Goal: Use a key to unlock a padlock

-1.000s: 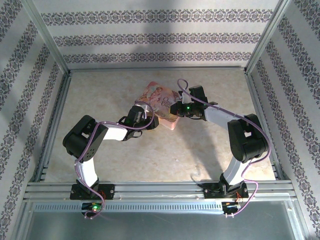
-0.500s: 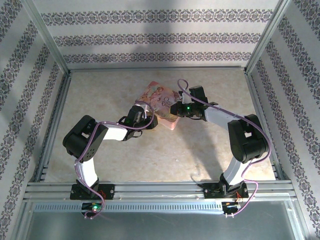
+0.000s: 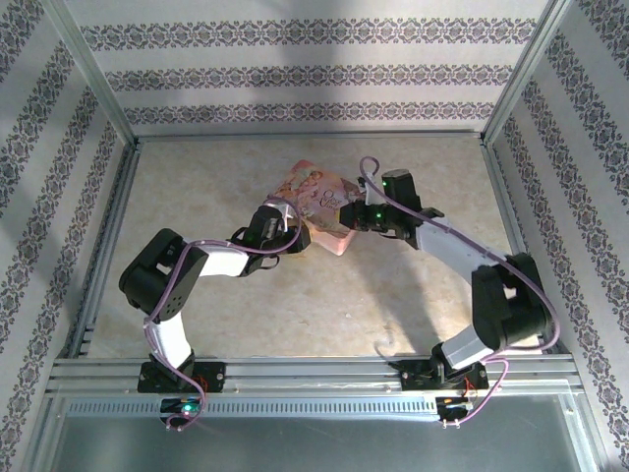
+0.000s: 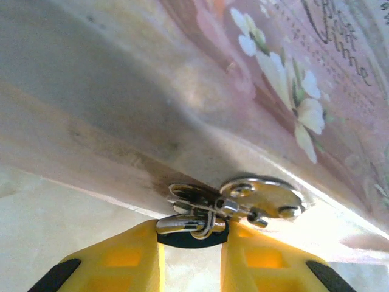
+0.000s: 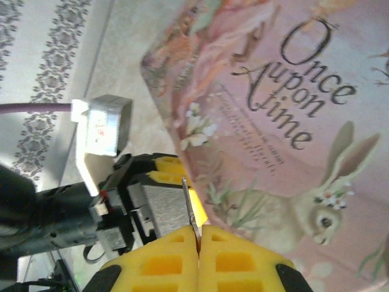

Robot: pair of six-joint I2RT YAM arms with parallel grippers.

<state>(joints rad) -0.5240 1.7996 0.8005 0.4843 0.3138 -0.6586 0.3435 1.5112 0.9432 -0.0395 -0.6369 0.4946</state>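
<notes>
Padlock hangs at the tin's hasp, pinched steady between the left jaws — so the right jaws, pressed together on the key, can aim its blade at the keyhole.

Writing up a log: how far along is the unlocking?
Done: the right gripper pinches the key. In hand: the left gripper holds the padlock, hanging shut on the latch of the tin. Left: inserting the key, turning it, freeing the shackle.
</notes>
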